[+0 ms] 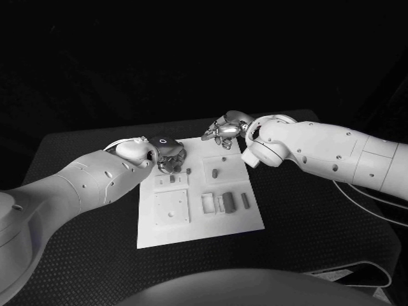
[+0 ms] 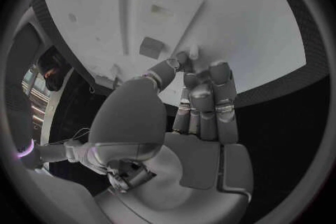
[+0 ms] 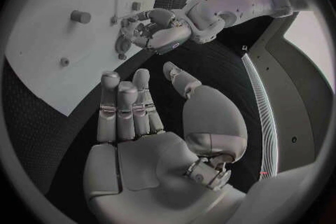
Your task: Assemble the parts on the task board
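Left hand (image 1: 166,155) over task board (image 1: 199,226) far-left corner, fingers (image 2: 199,98) curled; whether they pinch a part, cannot tell. Grey parts (image 1: 224,202) lie mid-board. Right hand (image 1: 224,129) hovers beyond far edge, empty, fingers (image 3: 126,106) apart, likely waiting.

Left hand (image 1: 164,155) hiding board (image 1: 197,224) corner

You have a smooth matt white plastic-looking task board (image 1: 197,223) lying on a black table (image 1: 296,210) with a finely textured, rough matt surface; both silver many-fingered hands, left (image 2: 199,103) and right (image 3: 143,117), show a satin metallic sheen, beneath glossy white arm shells (image 1: 324,150)
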